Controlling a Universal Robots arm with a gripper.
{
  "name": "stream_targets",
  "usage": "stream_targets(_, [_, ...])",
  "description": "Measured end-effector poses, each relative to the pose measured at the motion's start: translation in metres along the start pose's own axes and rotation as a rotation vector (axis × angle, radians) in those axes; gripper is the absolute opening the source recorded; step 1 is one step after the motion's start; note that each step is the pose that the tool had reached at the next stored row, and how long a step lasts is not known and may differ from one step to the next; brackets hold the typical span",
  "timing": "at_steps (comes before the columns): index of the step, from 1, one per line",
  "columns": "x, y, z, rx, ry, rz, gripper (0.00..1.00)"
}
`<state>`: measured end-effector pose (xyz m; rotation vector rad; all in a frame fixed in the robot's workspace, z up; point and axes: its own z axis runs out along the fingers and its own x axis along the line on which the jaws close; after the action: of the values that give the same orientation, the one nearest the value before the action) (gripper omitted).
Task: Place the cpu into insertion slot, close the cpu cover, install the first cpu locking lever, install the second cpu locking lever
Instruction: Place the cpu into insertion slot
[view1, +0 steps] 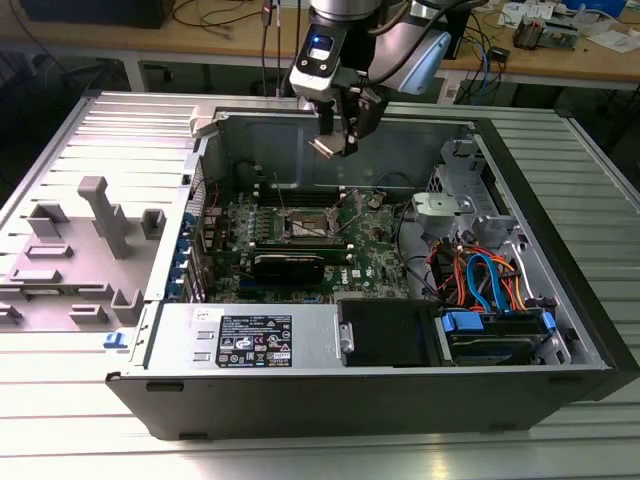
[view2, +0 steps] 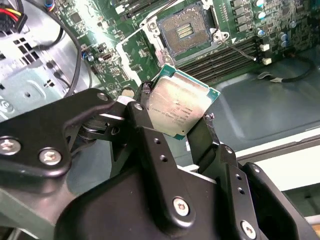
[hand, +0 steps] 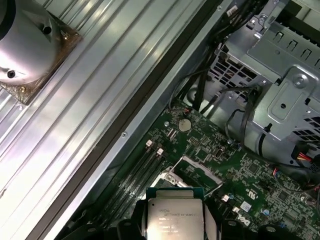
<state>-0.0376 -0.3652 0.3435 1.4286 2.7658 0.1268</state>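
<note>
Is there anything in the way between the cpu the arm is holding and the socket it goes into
Nothing visible. The end effector grips the cpu in the air above the motherboard; the insertion slot lies uncovered, with open space between them.

At the top centre of the exterior view, the arm is a smooth silver-grey tube with a pale blue tinge. Below it in the frame sits a light-grey block with a small blue-lit panel, and under that the black end effector. In the second wrist view the end effector is matte black, with two thick fingers bearing small holes, flat rounded link bars, and silver screws with recessed heads.
</note>
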Motion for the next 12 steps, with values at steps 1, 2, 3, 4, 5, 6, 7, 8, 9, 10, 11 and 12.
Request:
stream_targets(1, [0.0,0.0,0.0,0.0,-0.0004,0.005,0.54])
stream_targets(2, [0.0,0.0,0.0,-0.0001,-0.0005,0.006,0.54])
stream_targets(3, [0.0,0.0,0.0001,-0.0002,-0.0005,0.006,0.54])
stream_targets(4, [0.0,0.0,0.0001,-0.0003,-0.0005,0.007,0.54])
stream_targets(5, [0.0,0.0,0.0001,-0.0003,-0.0005,0.007,0.54])
stream_targets(6, [0.0,0.0,0.0001,-0.0003,-0.0005,0.007,0.54])
stream_targets(7, [0.0,0.0,0.0001,-0.0003,-0.0005,0.007,0.54])
stream_targets(8, [0.0,0.0,0.0001,-0.0003,-0.0005,0.007,0.54])
stream_targets(9, [0.0,0.0,0.0001,-0.0003,-0.0005,0.007,0.54])
stream_targets(10, [0.0,0.0,0.0001,-0.0003,-0.0005,0.007,0.54])
stream_targets(11, [0.0,0.0,0.0001,-0.0003,-0.0005,0.007,0.54])
stream_targets(12, [0.0,0.0,0.0001,-0.0003,-0.0005,0.007,0.54])
